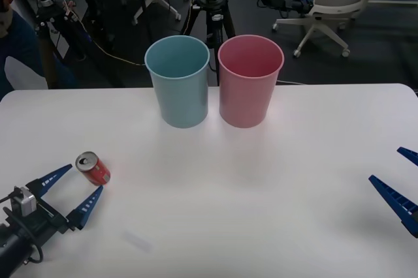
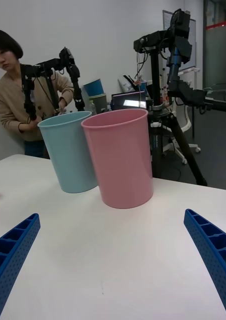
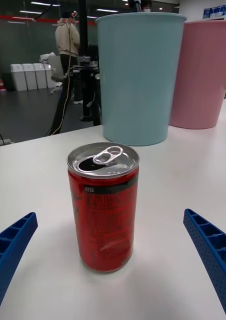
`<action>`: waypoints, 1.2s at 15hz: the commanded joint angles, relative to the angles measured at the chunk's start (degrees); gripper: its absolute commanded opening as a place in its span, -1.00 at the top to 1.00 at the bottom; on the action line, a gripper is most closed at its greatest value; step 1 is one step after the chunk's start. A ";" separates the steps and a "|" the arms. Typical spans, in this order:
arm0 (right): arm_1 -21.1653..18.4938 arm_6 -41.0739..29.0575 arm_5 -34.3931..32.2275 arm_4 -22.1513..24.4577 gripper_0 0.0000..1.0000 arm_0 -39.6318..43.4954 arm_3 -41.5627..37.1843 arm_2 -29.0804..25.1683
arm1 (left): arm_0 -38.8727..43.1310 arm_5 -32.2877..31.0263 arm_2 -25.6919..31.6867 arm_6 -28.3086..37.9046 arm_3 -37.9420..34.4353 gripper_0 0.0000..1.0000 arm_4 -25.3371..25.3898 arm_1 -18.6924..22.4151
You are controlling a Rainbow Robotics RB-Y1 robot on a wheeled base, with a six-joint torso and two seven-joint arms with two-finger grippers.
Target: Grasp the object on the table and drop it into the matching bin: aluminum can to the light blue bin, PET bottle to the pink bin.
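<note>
- The left gripper (image 1: 74, 190) is sitting at the table's (image 1: 261, 180) near left edge, fingers spread wide and grasping nothing, with the can (image 1: 93, 168) standing upright just ahead of the tips, lined up with the gap.
- For a good grasp, I judge it should be easing forward until the can sits fully between the fingers (image 3: 10, 250), then closing on the mid-body, below the open top, so the can is not tipping.
- The blue bin (image 1: 178, 81) is standing beyond the can, toward the far edge; the pink bin (image 1: 250, 81) is just beside it, farther from the can.
- The right gripper (image 1: 400, 183) is idling well across the table from the can, fingers released.
- Beyond the can's table, tripods and office chairs are crowding a dark floor.
</note>
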 commanded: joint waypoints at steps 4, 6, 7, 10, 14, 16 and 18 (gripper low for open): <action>0.00 0.00 0.00 0.00 -1.00 0.00 0.00 0.00 | -3.29 5.10 -1.27 -0.18 -0.01 -1.00 -0.02 -2.08; 0.00 0.00 0.00 0.00 -1.00 0.00 0.00 0.00 | -4.17 6.59 -1.62 0.00 -0.01 -1.00 -0.02 -2.26; 0.00 0.00 0.00 0.00 -1.00 0.00 0.00 0.00 | -4.52 7.30 -1.80 0.09 -0.01 -1.00 -0.10 -2.26; 0.00 0.00 0.00 0.00 -1.00 0.00 0.00 0.00 | -5.14 8.88 -2.42 0.26 -0.01 -1.00 -0.02 -2.43; 0.00 0.00 0.00 0.00 -1.00 0.00 0.00 0.00 | -5.49 9.32 -2.85 1.40 -0.01 0.51 -0.10 -2.43; 0.00 0.00 0.00 0.00 -1.00 0.00 0.00 0.00 | -5.40 9.32 -2.85 2.28 -0.01 0.94 -0.10 -2.43; 0.00 0.00 0.00 0.00 -1.00 0.00 0.00 0.00 | -5.40 9.32 -3.03 2.90 -0.01 1.00 -0.10 -2.43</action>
